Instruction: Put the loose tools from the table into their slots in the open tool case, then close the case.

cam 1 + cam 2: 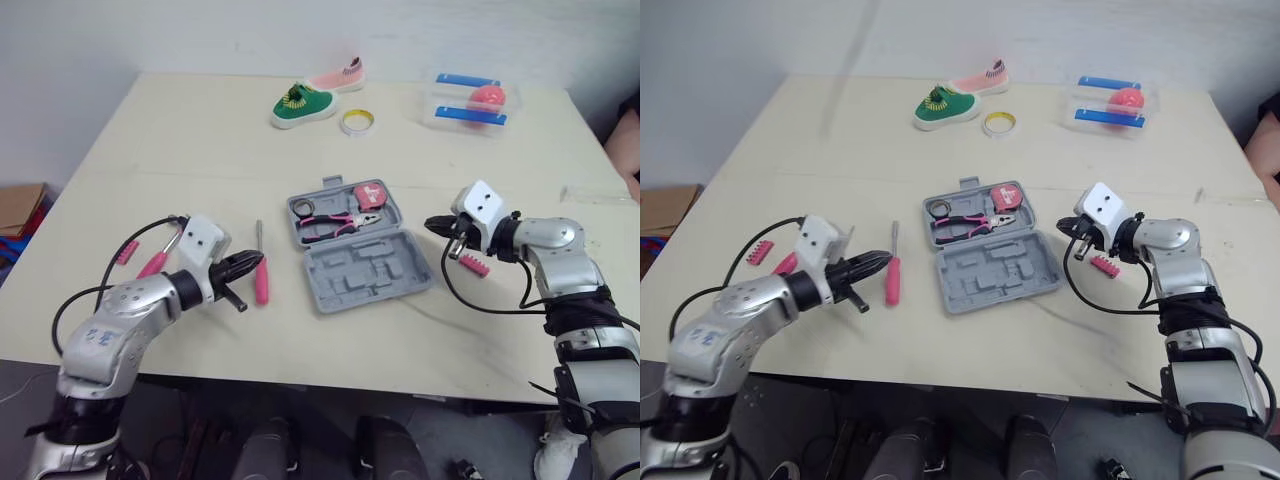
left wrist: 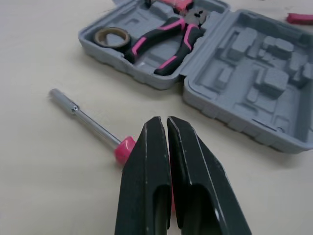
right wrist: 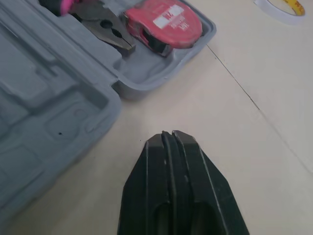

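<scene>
On the table (image 1: 150, 160), the screwdriver (image 1: 262, 287) lay crosswise at the tips of the closed, empty left gripper (image 1: 250, 264), the nearer arm.

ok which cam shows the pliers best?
Left wrist view: pliers nearly whole and close, handles and head both clear. Both eye views show them small; right wrist view shows the nose and a handle tip.

Open grey tool case (image 1: 362, 272), pink screwdriver (image 1: 260, 264) beside

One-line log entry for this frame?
left gripper: shut, over pink-handled driver | right gripper: shut, empty, beside case | case: open, pliers, tape measure slotted
</scene>
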You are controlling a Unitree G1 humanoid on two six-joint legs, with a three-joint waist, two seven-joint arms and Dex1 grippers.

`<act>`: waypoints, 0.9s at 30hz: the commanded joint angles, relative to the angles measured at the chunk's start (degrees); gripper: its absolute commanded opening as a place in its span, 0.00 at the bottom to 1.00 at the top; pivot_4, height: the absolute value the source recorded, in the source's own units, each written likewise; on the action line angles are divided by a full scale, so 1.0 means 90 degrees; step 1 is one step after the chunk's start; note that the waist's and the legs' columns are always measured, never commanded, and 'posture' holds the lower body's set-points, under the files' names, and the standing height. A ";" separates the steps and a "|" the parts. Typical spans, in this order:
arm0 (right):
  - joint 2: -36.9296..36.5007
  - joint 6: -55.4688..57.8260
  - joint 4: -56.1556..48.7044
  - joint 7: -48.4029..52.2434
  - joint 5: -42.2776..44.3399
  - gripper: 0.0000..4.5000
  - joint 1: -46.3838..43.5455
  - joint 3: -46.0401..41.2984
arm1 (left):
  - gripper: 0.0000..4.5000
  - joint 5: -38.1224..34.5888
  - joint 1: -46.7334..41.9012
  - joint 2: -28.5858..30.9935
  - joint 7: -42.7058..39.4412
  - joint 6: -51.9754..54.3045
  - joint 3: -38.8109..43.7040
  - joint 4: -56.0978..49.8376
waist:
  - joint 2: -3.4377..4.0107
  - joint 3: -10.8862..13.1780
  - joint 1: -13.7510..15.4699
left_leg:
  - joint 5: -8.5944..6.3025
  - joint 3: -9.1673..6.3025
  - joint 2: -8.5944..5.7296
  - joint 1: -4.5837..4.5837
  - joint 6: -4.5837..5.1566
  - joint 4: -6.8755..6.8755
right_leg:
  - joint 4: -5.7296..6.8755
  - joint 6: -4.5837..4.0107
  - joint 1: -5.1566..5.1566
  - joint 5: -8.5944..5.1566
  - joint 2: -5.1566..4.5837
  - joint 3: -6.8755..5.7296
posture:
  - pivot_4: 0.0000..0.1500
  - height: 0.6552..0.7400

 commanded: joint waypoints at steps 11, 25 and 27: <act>0.0642 -0.1149 0.1507 -0.0129 -0.0407 0.00 -0.0803 0.0241 | 0.01 0.1068 -0.1454 -0.0936 0.0209 0.0105 -0.1100 0.1812 | 0.0000 0.0000 -0.0065 | 0.0004 -0.0017 0.0006 -0.0023 0.0000 0.0045 | 0.0020 0.0002 -0.0002 0.0005 0.0004 0.0001 | 1.00 1.00; 0.0758 -0.1644 0.1640 0.0622 -0.0363 0.00 -0.0668 0.0216 | 0.01 0.1363 -0.1946 -0.1210 -0.0436 -0.0048 -0.1277 0.2711 | 0.0000 0.0000 -0.0068 | 0.0004 -0.0017 0.0006 -0.0022 0.0000 0.0050 | 0.0023 0.0002 -0.0001 0.0005 0.0004 0.0004 | 1.00 1.00; 0.0727 -0.1702 0.1431 0.0939 -0.0211 0.00 -0.0533 0.0159 | 0.01 0.1391 -0.1922 -0.1193 -0.0608 -0.0145 -0.1320 0.2702 | 0.0000 0.0000 -0.0067 | 0.0004 -0.0017 0.0006 -0.0022 0.0000 0.0048 | 0.0020 0.0002 -0.0001 0.0005 0.0004 0.0004 | 1.00 1.00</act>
